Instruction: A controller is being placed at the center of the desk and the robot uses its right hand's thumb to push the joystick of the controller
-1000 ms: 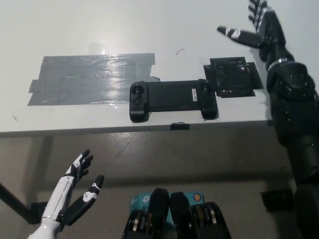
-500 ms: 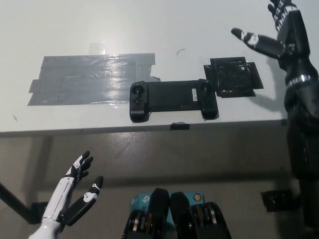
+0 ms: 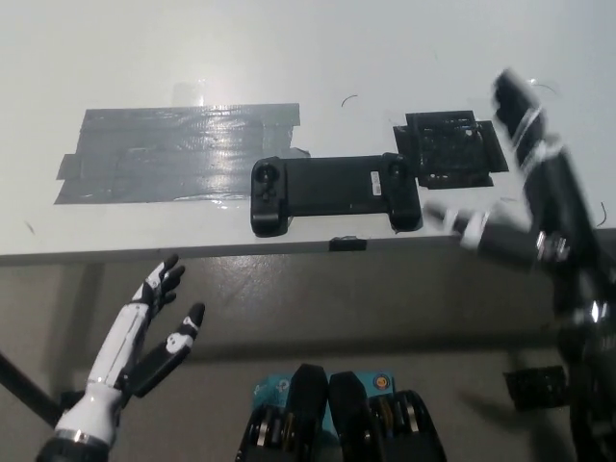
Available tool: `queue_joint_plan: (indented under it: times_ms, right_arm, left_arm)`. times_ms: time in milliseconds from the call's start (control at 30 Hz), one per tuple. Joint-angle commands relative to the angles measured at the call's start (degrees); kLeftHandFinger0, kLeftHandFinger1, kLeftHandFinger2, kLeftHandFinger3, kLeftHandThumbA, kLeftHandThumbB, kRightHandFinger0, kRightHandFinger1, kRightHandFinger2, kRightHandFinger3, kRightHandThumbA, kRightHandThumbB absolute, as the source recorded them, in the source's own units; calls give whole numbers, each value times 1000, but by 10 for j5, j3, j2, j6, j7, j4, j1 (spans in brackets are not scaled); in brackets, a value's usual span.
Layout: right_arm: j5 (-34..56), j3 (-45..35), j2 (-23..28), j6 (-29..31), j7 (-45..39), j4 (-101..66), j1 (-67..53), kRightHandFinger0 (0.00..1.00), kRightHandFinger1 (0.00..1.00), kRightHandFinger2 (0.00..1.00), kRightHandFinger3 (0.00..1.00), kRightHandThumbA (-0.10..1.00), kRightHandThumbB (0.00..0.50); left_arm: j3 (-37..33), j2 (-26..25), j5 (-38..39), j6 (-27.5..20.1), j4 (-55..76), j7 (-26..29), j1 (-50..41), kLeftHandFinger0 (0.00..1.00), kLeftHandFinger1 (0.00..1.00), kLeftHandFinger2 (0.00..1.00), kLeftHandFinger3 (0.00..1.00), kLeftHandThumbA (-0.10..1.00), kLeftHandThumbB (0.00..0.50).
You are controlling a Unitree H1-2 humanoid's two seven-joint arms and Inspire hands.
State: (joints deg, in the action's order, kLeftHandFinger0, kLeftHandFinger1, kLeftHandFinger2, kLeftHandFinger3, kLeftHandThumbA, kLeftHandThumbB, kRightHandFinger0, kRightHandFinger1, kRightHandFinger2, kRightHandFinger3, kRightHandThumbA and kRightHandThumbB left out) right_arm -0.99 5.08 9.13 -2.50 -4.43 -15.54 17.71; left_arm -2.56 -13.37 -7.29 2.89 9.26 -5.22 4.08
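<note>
White desk [image 3: 289,48], controller [image 3: 335,192] near edge — right hand [image 3: 525,207] fingers [image 3: 445,217] well above the desk

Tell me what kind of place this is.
Likely a robot test bench or lab: a plain white desk patched with grey tape and a black taped square, with a game controller laid out near its edge.

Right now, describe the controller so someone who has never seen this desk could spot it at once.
On the white desk, find the wide patch of grey tape on the left. Just right of its lower corner, near the desk's front edge, lies the controller: a long, flat black bar with rounded grips at both ends. The square black patch to its right is flat tape, not a device.
</note>
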Motion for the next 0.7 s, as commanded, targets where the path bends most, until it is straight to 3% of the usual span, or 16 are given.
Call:
queue_joint_plan:
  times_ms: [0,100,233,433,533,667]
  right_arm:
    - [-25,28,15,39,-29,2,-43,1000,1000,1000,1000,1000,274]
    - [-18,32,17,47,-34,37,-54,1000,1000,1000,1000,1000,257]
    - [-35,38,18,41,-31,58,-56,1000,1000,1000,1000,1000,291]
    - [-46,45,19,51,-33,81,-73,1000,1000,1000,1000,1000,299]
    - [-40,43,18,56,-35,88,-83,1000,1000,1000,1000,1000,268]
    - [-45,44,16,56,-35,92,-93,1000,1000,1000,1000,1000,264]
  left_arm:
    - [2,-9,1,-10,9,-9,12,1000,1000,1000,1000,637,59]
    - [0,-8,2,-11,11,-10,7,1000,1000,1000,1000,624,53]
    - [-4,-6,-3,-12,11,-9,0,1000,1000,1000,1000,616,63]
    - [-3,-2,-1,-18,13,-7,-24,1000,1000,1000,1000,607,63]
    - [-4,0,-3,-22,12,-6,-36,1000,1000,1000,1000,607,70]
    - [-4,-1,-3,-17,19,-8,-47,1000,1000,1000,1000,593,63]
